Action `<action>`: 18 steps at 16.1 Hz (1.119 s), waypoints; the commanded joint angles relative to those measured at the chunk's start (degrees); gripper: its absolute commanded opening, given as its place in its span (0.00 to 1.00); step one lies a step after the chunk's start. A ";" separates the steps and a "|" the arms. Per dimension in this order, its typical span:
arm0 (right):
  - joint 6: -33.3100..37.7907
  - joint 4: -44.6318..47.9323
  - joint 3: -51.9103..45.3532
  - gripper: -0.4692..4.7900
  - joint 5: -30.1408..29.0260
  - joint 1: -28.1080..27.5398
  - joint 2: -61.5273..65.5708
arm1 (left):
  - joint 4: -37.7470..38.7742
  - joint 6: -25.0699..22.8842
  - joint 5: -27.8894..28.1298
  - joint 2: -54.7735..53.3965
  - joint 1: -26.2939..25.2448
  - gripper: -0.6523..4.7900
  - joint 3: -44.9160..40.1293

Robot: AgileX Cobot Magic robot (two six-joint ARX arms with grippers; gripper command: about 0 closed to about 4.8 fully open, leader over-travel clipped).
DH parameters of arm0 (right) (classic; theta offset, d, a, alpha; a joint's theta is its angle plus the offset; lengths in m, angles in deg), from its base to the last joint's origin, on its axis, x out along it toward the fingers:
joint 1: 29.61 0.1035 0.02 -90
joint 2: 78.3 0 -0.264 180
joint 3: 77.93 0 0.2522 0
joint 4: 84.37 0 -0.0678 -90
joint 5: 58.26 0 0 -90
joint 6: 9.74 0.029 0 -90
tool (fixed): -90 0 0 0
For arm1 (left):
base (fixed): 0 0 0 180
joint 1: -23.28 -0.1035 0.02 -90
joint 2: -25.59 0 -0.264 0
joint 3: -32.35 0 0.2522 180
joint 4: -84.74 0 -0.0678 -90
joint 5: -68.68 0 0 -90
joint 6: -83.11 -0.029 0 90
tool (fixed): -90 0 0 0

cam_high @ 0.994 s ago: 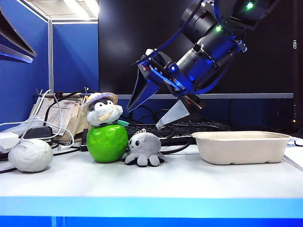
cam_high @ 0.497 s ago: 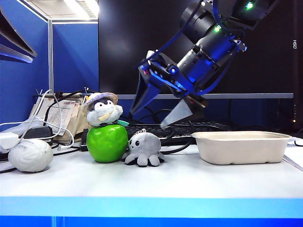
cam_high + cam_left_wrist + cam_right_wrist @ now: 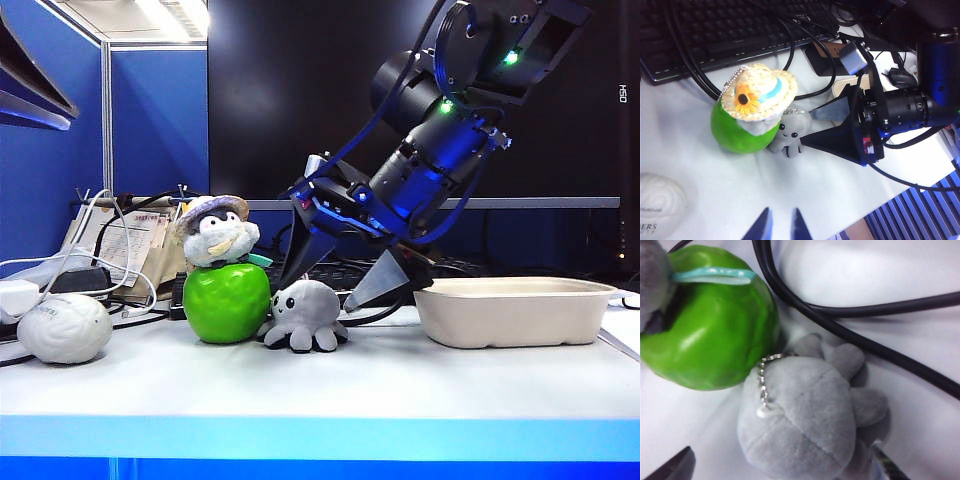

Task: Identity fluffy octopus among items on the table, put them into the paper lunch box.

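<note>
Exterior view shows the right gripper (image 3: pixel 335 280) spread wide around the fluffy octopus (image 3: pixel 304 315), fingertips at its ten and two o'clock.

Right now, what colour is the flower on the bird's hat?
Orange petals, dark centre on the flower; left wrist view shows it best.

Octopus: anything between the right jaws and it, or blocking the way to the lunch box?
Nothing visible between the jaws and it. The right gripper straddles the octopus, jaws open either side. The apple presses its far side; the table toward the lunch box has black cables on it. The left gripper hangs apart, nearly closed.
</note>
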State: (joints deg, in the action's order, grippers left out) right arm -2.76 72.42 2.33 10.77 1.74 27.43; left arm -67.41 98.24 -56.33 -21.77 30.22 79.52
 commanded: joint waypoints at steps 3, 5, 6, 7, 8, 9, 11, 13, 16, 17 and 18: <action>-1.07 1.20 0.17 1.00 -1.27 0.09 0.55 | -0.92 -0.13 -0.37 0.09 -0.04 0.23 0.35; -1.07 1.38 0.17 1.00 -1.81 0.15 1.38 | -0.92 -0.11 -0.37 0.09 -0.04 0.23 0.35; -1.09 1.38 0.17 1.00 -2.03 0.15 1.44 | -0.92 -0.11 -0.39 0.09 -0.04 0.23 0.35; -1.25 1.68 0.17 1.00 -2.03 0.17 1.44 | -0.92 -0.11 -0.39 0.09 -0.04 0.23 0.35; -1.22 2.43 0.20 1.00 -2.08 0.17 1.44 | -0.92 -0.11 -0.39 0.09 -0.04 0.23 0.35; -1.20 2.86 0.20 1.00 -2.08 0.17 1.44 | -0.90 -0.11 -0.39 0.09 -0.04 0.23 0.35; -1.20 2.89 0.20 1.00 -2.10 0.20 1.44 | -0.90 -0.11 -0.39 0.09 -0.04 0.23 0.35; -1.20 2.93 0.20 1.00 -2.10 0.20 1.44 | -0.90 -0.11 -0.37 0.09 -0.04 0.23 0.35; -1.18 3.13 0.20 1.00 -2.14 0.20 1.44 | -0.92 -0.11 -0.37 0.09 -0.04 0.23 0.35; -1.18 3.10 0.20 0.94 -2.71 0.20 1.44 | -0.92 -0.13 -0.37 0.09 -0.04 0.23 0.35; -1.18 3.17 0.20 0.90 -3.17 0.17 1.44 | -0.92 -0.13 -0.37 0.09 -0.04 0.23 0.35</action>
State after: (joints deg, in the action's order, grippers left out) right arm -3.68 74.73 2.33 8.52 1.83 29.13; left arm -67.50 98.24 -56.33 -21.77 30.22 79.52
